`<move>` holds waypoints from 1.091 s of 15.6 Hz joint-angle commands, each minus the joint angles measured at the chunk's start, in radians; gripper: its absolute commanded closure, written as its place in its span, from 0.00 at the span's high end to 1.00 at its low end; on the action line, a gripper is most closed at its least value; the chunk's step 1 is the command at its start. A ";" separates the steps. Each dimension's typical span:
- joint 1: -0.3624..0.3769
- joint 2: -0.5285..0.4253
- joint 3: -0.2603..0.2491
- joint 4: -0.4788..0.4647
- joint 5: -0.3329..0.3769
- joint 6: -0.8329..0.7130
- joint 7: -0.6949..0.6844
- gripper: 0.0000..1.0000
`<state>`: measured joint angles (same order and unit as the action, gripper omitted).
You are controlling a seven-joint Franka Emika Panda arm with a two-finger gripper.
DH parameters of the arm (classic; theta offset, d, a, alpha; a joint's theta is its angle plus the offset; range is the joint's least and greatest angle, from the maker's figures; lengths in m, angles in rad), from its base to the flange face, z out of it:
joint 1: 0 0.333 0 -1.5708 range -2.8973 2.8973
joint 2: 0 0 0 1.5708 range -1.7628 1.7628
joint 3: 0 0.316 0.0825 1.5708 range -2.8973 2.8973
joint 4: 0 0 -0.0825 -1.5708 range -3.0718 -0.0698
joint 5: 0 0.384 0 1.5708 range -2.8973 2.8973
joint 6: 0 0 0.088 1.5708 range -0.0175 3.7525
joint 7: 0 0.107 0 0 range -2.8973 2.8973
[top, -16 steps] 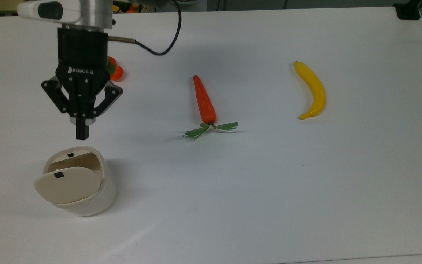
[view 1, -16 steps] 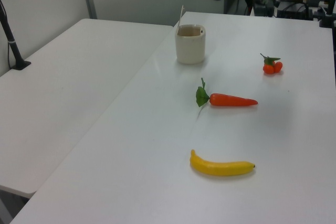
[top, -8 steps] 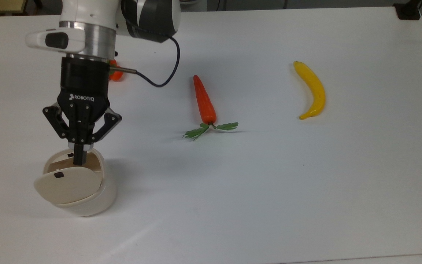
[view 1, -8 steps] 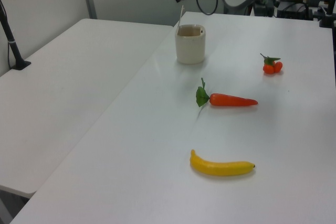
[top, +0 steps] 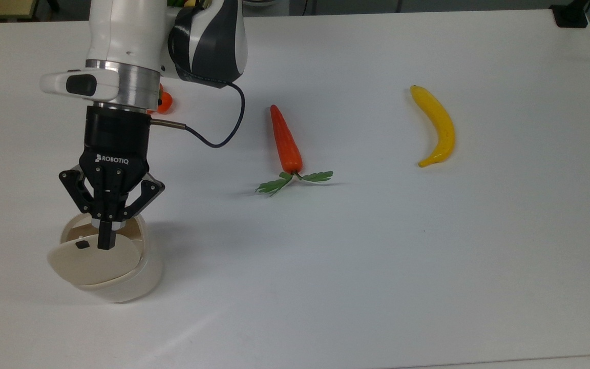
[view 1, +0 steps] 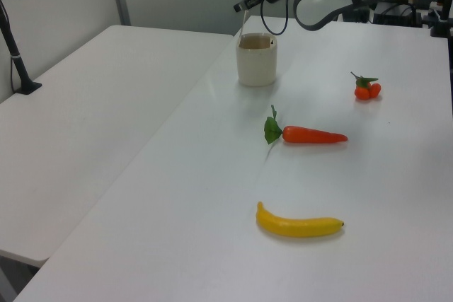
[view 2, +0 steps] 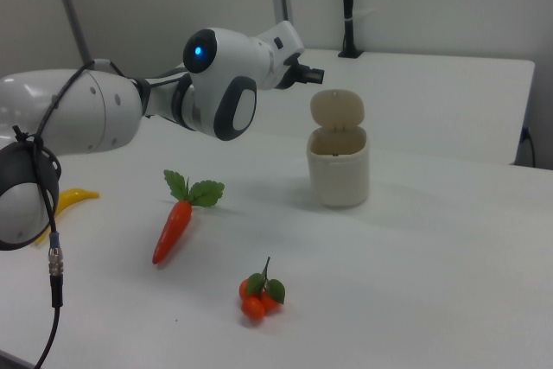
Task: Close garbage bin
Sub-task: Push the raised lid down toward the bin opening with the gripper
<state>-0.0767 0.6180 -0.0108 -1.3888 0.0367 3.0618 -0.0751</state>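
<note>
The cream-white garbage bin [top: 130, 281] stands near the top view's lower left, with its lid [top: 92, 262] hinged up and open. The right view shows the lid [view 2: 337, 111] standing upright above the bin body [view 2: 339, 170]. My gripper [top: 104, 241] is shut with nothing in it. In the top view its tips overlap the lid's upper edge, beside the small black button [top: 82, 245]. In the right view the gripper [view 2: 314, 76] hangs just left of the lid's top; contact cannot be told. In the left view the gripper [view 1: 241, 7] is above the bin [view 1: 256, 61].
On the white table [top: 377, 266] lie a carrot [top: 285, 138] with green leaves and a yellow banana [top: 436, 125]. Small orange fruits [top: 165, 102] sit partly behind the arm. A black cable [top: 223, 138] loops from the wrist. A black post base [top: 570, 15] stands at the far corner.
The gripper has travelled down the top view, from short of the bin to over its opening and onto the lid's edge. The lid has not visibly moved.
</note>
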 commanded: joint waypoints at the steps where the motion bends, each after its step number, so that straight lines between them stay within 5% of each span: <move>1: -0.003 0.019 -0.006 0.019 0.003 0.018 -0.020 0.00; 17: -0.046 -0.115 -0.009 -0.199 0.006 0.014 -0.020 0.00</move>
<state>-0.1137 0.5583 -0.0112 -1.5008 0.0367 3.0618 -0.0751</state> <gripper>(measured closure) 0.996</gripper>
